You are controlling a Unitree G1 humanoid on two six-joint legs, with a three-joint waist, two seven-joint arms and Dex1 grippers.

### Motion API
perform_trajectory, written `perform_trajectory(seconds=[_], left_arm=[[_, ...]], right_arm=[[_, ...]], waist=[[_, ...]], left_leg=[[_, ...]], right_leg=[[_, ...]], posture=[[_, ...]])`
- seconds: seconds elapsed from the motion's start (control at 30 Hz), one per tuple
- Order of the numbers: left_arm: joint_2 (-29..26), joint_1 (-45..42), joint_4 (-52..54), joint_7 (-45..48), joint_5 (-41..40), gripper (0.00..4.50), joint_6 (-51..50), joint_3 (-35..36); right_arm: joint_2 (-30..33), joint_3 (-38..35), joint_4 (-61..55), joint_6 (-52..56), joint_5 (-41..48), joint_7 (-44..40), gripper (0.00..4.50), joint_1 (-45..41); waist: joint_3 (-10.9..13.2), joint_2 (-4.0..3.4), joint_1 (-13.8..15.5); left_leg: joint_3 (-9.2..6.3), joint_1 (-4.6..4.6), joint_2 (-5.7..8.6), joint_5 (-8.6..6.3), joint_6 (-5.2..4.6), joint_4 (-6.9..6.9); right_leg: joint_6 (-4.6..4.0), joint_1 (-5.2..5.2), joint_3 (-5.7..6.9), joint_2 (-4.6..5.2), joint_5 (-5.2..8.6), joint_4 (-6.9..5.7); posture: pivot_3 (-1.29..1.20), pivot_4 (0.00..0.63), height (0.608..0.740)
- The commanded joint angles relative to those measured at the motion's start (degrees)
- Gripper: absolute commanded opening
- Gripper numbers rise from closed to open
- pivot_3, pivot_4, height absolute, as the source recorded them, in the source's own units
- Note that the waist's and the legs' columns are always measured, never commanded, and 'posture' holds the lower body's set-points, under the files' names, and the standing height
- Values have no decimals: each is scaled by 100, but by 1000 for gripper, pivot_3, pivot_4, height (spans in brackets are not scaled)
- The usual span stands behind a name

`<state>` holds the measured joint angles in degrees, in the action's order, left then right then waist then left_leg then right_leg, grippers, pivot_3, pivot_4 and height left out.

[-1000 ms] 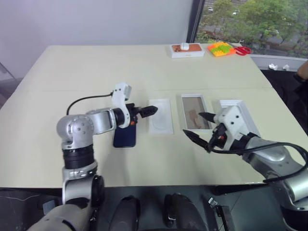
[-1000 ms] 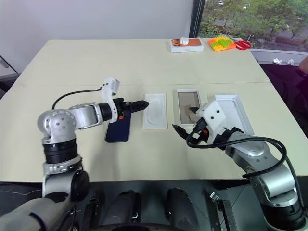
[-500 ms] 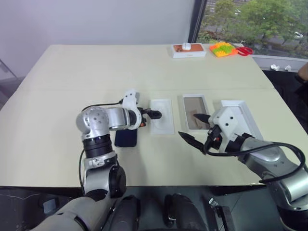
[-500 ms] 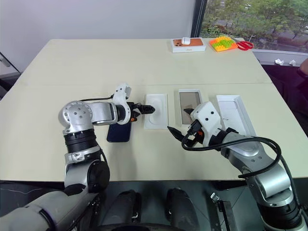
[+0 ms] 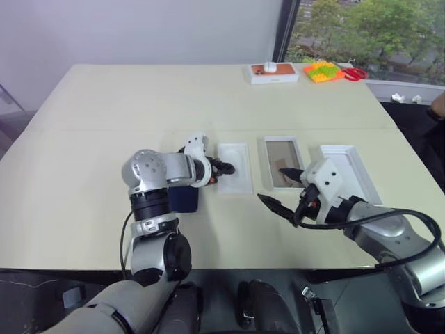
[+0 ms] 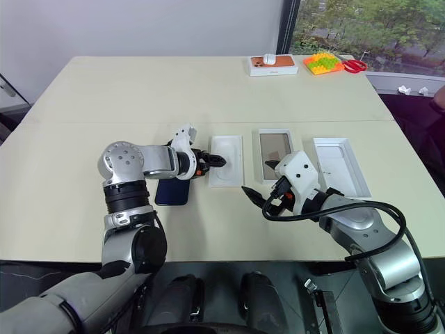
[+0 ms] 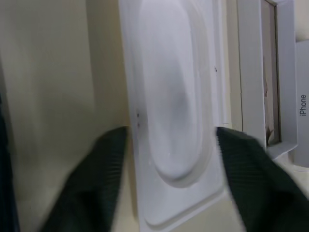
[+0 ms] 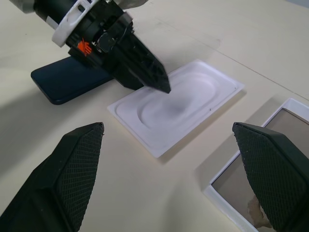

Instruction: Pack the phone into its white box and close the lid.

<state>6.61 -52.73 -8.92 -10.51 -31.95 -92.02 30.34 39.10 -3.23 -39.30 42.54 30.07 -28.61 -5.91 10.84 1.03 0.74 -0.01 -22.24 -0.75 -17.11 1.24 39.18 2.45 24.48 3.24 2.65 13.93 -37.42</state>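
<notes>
The phone (image 5: pixel 182 200), dark navy, lies flat on the table, partly under my left forearm. To its right lies a white insert (image 5: pixel 234 168) with an oval recess. Then comes the white box (image 5: pixel 281 161), a shallow tray with a brownish inside. Farthest right is the lid (image 5: pixel 348 167), upside down, plain white inside. My left gripper (image 5: pixel 224 167) hangs low over the insert's left side. Its fingers (image 7: pixel 101 179) stand apart on either side of the insert; touch is unclear. My right gripper (image 5: pixel 279 186) hovers open in front of the box, holding nothing.
At the table's far edge sit a small orange-topped white box (image 5: pixel 270 72), a bright block toy (image 5: pixel 321 70) and red scissors (image 5: pixel 352 72). Part of a person (image 5: pixel 438 101) shows at the right edge. Bare tabletop lies left of the phone.
My left gripper has moved down and to the right, from above the phone to the insert, as the arm folded in. My right gripper has stayed in place.
</notes>
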Motion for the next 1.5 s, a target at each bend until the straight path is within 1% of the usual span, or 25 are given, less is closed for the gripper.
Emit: perform_trajectory(seconds=[0.03, 0.1, 0.13, 0.27, 0.4, 0.47, 0.63, 0.7, 0.83, 0.93, 1.03, 1.17, 1.3, 1.5], left_arm=[[61, -124, 143, 5, -82, 1127, -48, 34], [77, -109, 174, 28, -127, 135, -48, 41], [94, -120, 172, 27, -154, 55, -48, 99], [76, -206, 244, 67, -143, 55, -48, 308], [-100, -106, 709, 412, -524, 55, -48, 395], [-132, -105, 813, 541, -801, 55, -48, 608], [127, -514, 445, 364, -1246, 55, -48, 1305], [255, -670, 313, 219, -1298, 55, -48, 1414], [776, -986, -258, -210, -1211, 55, -48, 1185], [1019, -1109, -483, -483, -971, 55, -48, 1196], [1424, -1353, -847, -770, -921, 55, 152, 1413], [1713, -1432, -1080, -949, -934, 55, 445, 1222], [1880, -1399, -1359, -1111, -901, 55, 692, 940], [1819, -1362, -1693, -1006, -1035, 55, 930, 449]], right_arm=[[-25, -62, -192, -66, -8, -1, 4500, 1], [-36, -54, -200, -61, -8, 11, 4500, 8], [-43, -48, -206, -55, -6, 20, 4500, 11], [-53, -58, -234, -41, 2, 42, 4500, 39], [-9, -134, -269, -21, 22, 39, 4500, 78], [22, -183, -245, -22, 9, 33, 4500, 88], [104, -272, -103, -77, -76, -18, 4500, 84], [137, -327, -42, -102, -106, -49, 4500, 68], [415, -718, 188, -184, -183, -239, 4500, 98], [546, -884, 268, -249, -246, -328, 4500, 202], [650, -1179, 334, -306, -311, -396, 4500, 415], [696, -1395, 319, -358, -388, -447, 4500, 663], [645, -1479, 238, -351, -406, -441, 4500, 754], [584, -1418, 186, -342, -438, -391, 4500, 777]], waist=[[0, 0, 0], [0, 0, -4], [0, 0, -4], [0, 1, -5], [1, 1, -9], [1, 1, -6], [3, 5, 17], [4, 7, 19], [4, 8, 12], [5, 9, -8], [5, 10, 7], [5, 10, -2], [5, 10, 5], [5, 10, 5]], left_leg=[[0, 0, 0, 0, 0, 0], [0, 0, 0, 0, 0, 0], [0, 0, 0, 0, 0, 0], [0, 0, -1, 0, 0, 0], [0, 0, -1, 0, 0, 0], [0, 0, -3, 1, 2, 0], [-1, -3, 0, 3, 5, 0], [-2, -7, 3, 3, 5, 0], [0, -10, 11, 3, 5, 1], [0, -8, 11, 2, 4, 0], [-6, -5, 6, 2, 4, -2], [-6, -6, 6, 2, 4, -2], [-4, -6, 6, 3, 6, -2], [-4, -6, 7, 5, 9, -2]], right_leg=[[0, 0, 0, 0, 0, 0], [0, 0, 0, 0, 0, 0], [0, 0, 0, 0, 0, 0], [0, 0, 0, -1, 0, -1], [0, 0, 0, -1, 0, 0], [0, 0, 0, -1, 0, 0], [0, 0, 2, 1, 0, 2], [1, 0, 4, 2, 0, 7], [1, 0, 3, 10, 0, 14], [1, 0, 2, 8, 0, 14], [1, 0, 5, -3, 0, 9], [1, 0, 6, -2, 0, 9], [1, 0, 5, 0, 0, 10], [2, 0, 5, 1, 0, 10]], posture=[[0, 150, 740], [0, 150, 740], [0, 150, 740], [0, 150, 740], [0, 150, 740], [0, 150, 740], [0, 150, 740], [0, 150, 740], [0, 150, 740], [0, 150, 740], [0, 150, 740], [0, 150, 740], [0, 150, 740], [0, 150, 740]])
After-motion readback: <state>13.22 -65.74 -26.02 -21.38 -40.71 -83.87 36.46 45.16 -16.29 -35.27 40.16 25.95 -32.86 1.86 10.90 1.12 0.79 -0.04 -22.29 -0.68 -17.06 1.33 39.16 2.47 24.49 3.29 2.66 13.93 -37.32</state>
